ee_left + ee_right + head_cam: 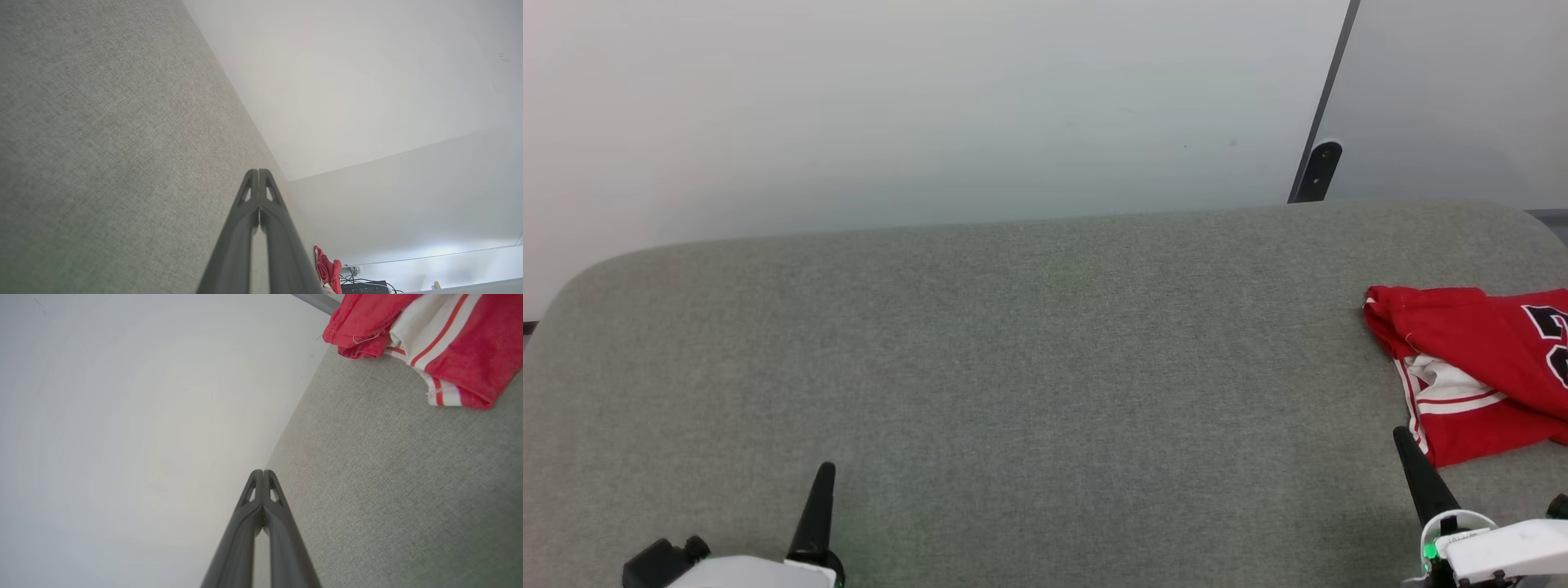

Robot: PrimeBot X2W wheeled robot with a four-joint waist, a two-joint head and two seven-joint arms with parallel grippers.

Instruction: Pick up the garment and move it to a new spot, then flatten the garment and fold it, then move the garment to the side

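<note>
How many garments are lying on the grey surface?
1. The red garment lies at the right end of the grey surface, partly cut by the frame; more may lie beyond.

Garment on table, far right end; wall behind table; bracket behind garment.

The wide grey surface is matt, coarse-woven cloth. At the frame's right edge, the red-and-white jersey garment looks like soft, fuzzy fabric; the pale wall is smooth and matt.
</note>
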